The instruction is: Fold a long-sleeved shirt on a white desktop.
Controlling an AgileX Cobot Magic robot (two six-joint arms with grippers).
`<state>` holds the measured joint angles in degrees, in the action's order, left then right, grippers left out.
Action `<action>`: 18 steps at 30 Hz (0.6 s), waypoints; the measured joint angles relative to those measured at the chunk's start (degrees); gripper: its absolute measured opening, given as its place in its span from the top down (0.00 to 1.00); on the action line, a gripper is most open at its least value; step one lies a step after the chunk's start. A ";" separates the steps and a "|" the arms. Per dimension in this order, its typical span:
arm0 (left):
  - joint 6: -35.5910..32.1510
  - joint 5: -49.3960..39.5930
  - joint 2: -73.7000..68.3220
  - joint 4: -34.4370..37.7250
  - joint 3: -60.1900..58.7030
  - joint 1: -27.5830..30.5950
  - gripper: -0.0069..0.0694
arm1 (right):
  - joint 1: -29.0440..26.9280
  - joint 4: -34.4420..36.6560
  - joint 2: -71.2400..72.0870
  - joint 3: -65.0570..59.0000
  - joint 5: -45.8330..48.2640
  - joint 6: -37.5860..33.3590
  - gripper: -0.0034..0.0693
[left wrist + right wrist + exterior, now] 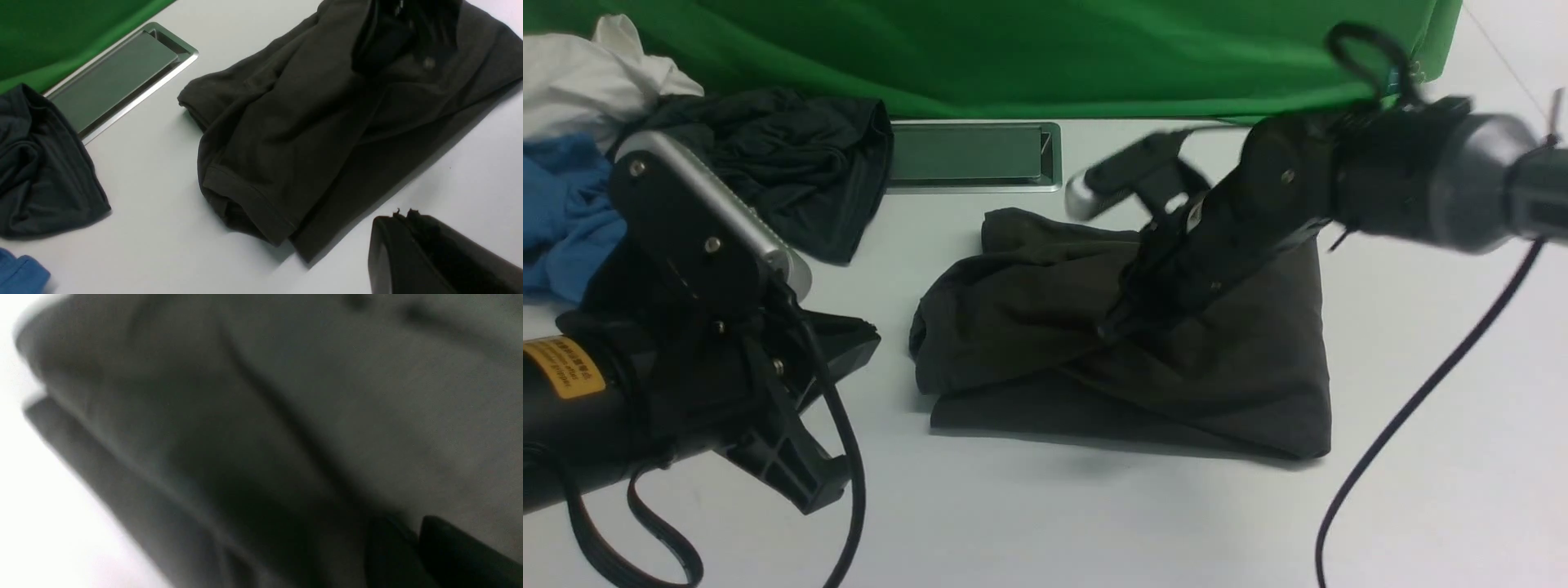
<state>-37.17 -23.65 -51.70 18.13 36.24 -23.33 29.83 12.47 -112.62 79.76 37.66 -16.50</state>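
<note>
Leftmost, the left gripper [837,359] hangs with jaws together, holding nothing, beside the shirt's near-left corner. Centrally on the white desktop [1045,514], the long-sleeved shirt [1127,351] lies folded, long axis left-right. Above it, the nearer right gripper [1115,322] presses its top; whether its jaws pinch cloth I cannot tell.

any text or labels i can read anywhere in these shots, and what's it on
Yellow sticker on the left arm: it bears dark print, too small and blurred to read.
Long-sleeved shirt: no lettering or logo shows on the folded cloth in any view.
Right wrist view: too blurred to show any text.
Nothing else carries writing.
</note>
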 joint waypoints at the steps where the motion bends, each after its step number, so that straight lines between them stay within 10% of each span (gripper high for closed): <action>1: 0.00 -0.09 0.00 0.00 0.00 0.00 0.88 | 0.51 -0.08 -0.30 0.00 0.68 0.00 0.81; 18: 0.35 -1.42 0.00 0.00 0.00 0.00 0.88 | 6.25 -0.40 -0.69 -1.23 5.39 0.00 0.82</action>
<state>-36.82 -25.07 -51.70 18.13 36.24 -23.33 36.07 12.08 -113.31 78.53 43.05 -16.50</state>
